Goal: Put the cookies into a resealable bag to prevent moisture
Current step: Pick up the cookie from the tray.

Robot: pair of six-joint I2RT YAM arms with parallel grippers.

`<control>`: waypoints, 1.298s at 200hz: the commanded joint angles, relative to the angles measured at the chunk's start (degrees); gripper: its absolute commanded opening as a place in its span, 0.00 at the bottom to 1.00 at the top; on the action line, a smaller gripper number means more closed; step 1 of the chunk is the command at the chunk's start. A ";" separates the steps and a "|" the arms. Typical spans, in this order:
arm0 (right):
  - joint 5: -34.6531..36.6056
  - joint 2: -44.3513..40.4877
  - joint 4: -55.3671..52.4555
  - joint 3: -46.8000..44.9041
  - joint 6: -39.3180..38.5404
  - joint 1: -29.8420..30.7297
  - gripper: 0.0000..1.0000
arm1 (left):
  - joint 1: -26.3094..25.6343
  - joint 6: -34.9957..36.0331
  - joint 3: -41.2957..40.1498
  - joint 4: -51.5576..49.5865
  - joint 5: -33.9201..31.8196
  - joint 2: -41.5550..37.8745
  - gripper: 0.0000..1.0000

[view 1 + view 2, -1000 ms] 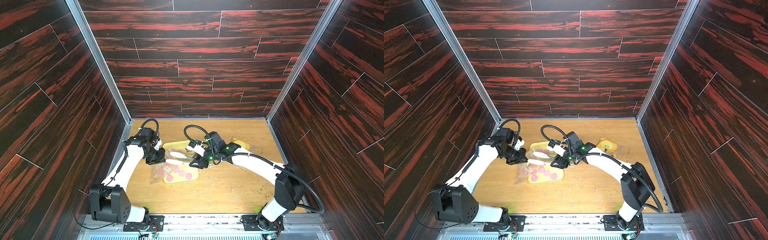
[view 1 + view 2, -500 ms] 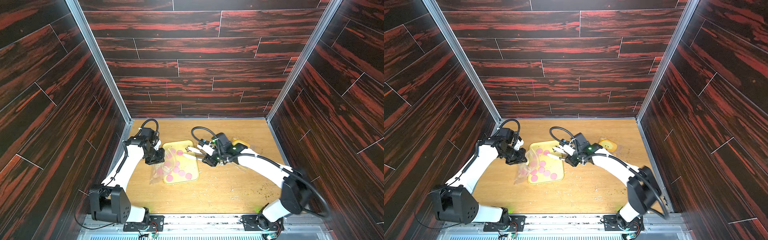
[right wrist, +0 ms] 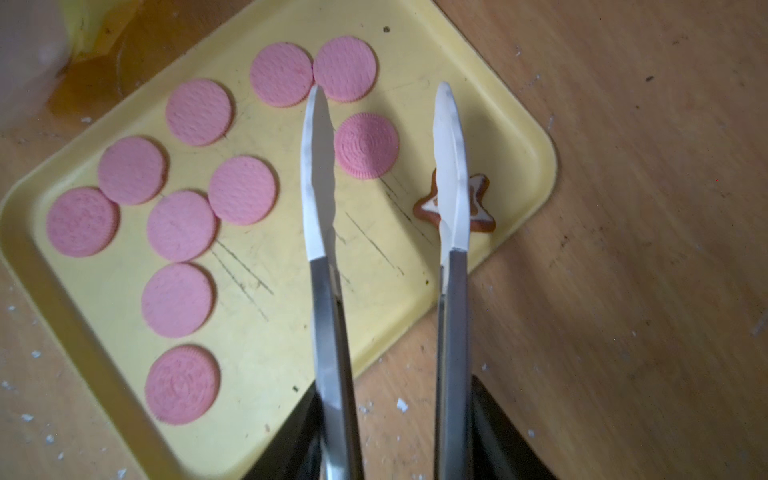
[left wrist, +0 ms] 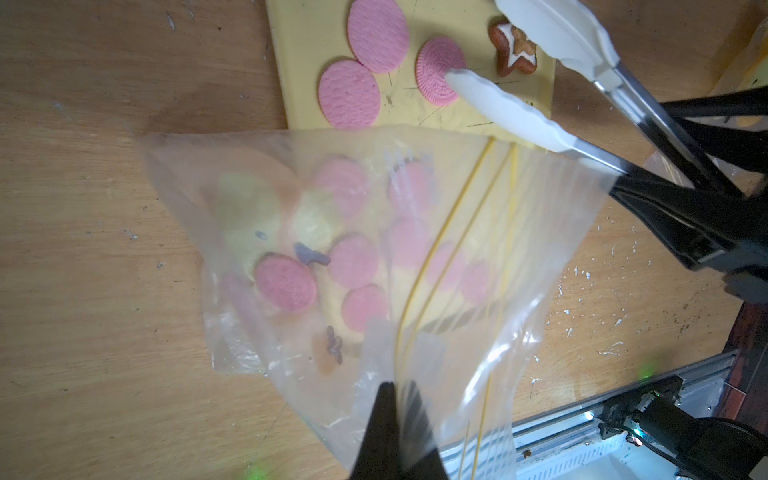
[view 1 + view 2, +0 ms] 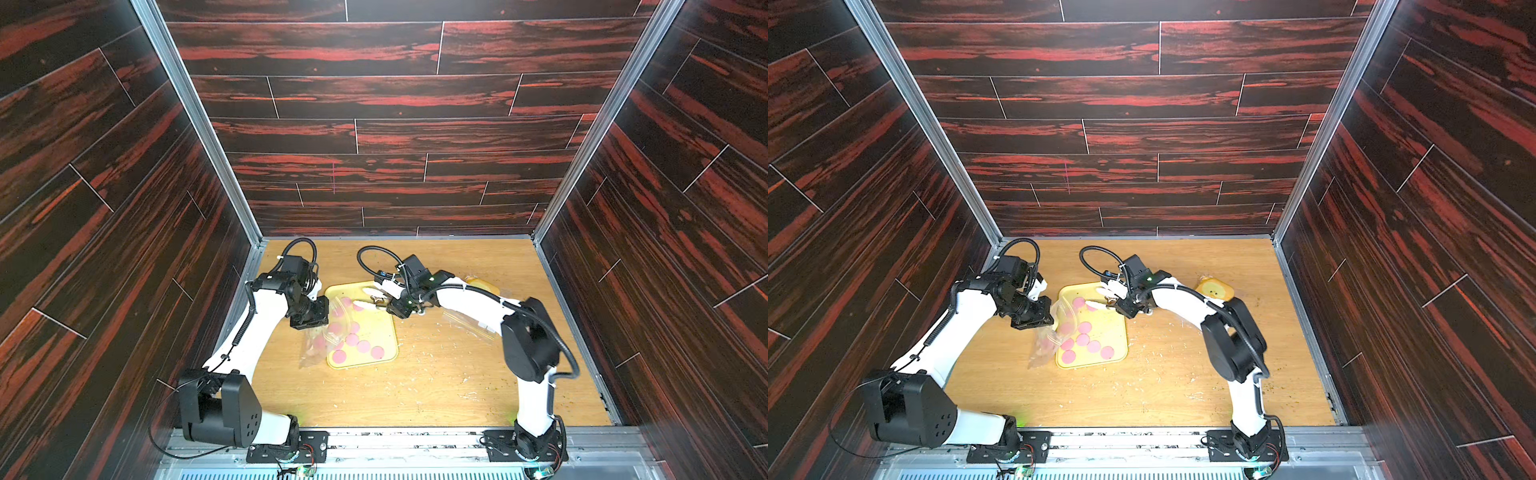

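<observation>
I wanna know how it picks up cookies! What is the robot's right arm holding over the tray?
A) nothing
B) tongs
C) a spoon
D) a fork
B: the fingers of the right gripper clamp metal tongs, whose white tips stand open above the yellow tray.

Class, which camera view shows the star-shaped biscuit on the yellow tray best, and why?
The left wrist view: the star-shaped biscuit shows nearly whole, brown with white icing. In the right wrist view a tong tip crosses its middle. In both top views it is too small to make out.
</observation>
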 commanded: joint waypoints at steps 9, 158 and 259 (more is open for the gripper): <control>-3.43 3.11 -2.16 2.79 -2.00 0.22 0.52 | 0.27 0.80 1.28 -1.48 0.15 -1.60 0.00; 1.44 9.77 -8.09 9.69 -3.34 1.92 0.48 | 0.27 0.89 1.91 -1.40 -0.07 -1.14 0.00; 1.83 -1.52 -4.33 1.51 -1.54 1.84 0.43 | 0.27 1.06 1.96 -1.40 -0.29 -0.65 0.00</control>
